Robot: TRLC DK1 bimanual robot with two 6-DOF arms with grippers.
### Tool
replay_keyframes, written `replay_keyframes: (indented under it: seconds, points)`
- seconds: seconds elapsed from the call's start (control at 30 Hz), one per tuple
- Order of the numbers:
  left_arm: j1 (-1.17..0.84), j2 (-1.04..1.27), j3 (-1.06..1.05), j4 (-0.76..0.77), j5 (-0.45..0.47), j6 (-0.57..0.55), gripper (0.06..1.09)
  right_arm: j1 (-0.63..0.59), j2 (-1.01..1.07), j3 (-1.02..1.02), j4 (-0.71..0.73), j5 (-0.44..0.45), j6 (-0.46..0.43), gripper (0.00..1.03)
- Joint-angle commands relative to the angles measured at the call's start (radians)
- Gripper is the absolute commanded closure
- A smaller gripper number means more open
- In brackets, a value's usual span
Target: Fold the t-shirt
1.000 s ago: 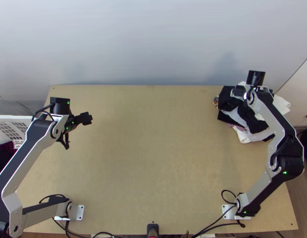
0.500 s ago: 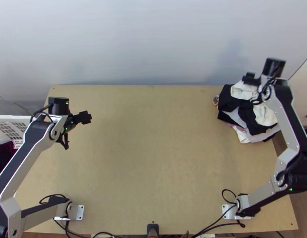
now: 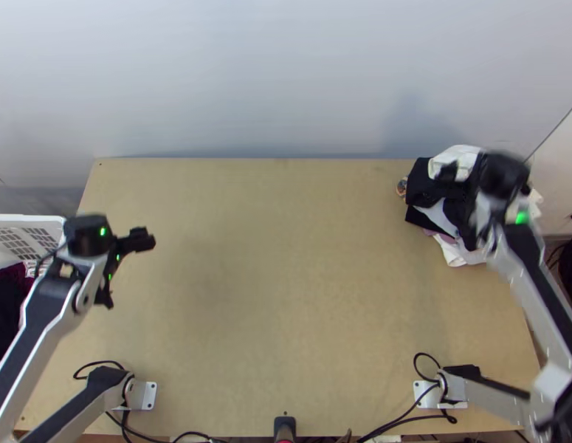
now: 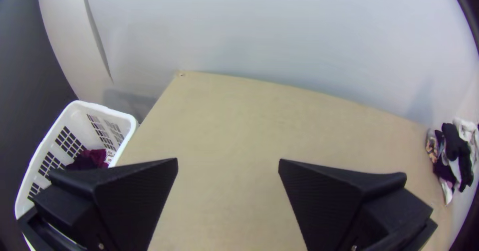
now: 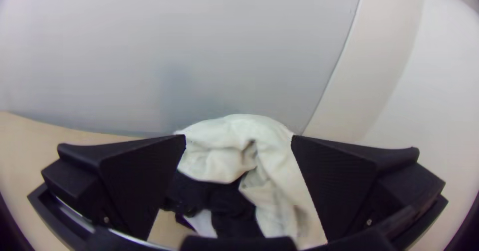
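Observation:
A bunched heap of clothes, black, white and grey, lies at the table's far right corner; I cannot tell a t-shirt apart in it. My right gripper is over this heap in the top view, blurred. In the right wrist view, white cloth and black cloth show beyond and between the wide-apart fingers of the right gripper, which holds nothing. Over the table's left side is my left gripper. The left wrist view has the left gripper open above bare wood, with the heap far off.
A white laundry basket with dark red cloth inside stands beyond the table's left edge. The wooden table lies between the arms, with a pale wall behind it. Black cables run along the near edge.
The left arm has drawn back toward the near left. The right arm first swung outward and up the picture, then came back down the picture over the heap's right part.

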State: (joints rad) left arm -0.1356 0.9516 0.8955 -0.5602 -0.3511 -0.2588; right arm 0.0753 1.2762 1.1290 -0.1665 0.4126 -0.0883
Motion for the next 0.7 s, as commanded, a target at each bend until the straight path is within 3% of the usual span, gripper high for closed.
replay_keyframes:
  seconds: [0.0,0.07,0.3,0.67]
  points:
    - [0.022,-0.214,-0.268,0.102,-0.048,0.044,0.1,0.086,-0.308,-0.541,0.423,-0.074,-0.053,0.04]
    - [0.053,-0.263,-0.329,0.132,-0.048,0.049,0.1,0.1,-0.383,-0.657,0.53,-0.092,-0.042,0.04]
    - [0.103,-0.338,-0.48,0.263,-0.046,0.09,0.1,0.219,-0.538,-0.847,0.541,-0.092,-0.044,0.04]
    - [0.08,-0.396,-0.711,0.569,-0.02,0.119,0.1,0.193,-0.56,-1.032,0.599,-0.083,0.027,0.04]
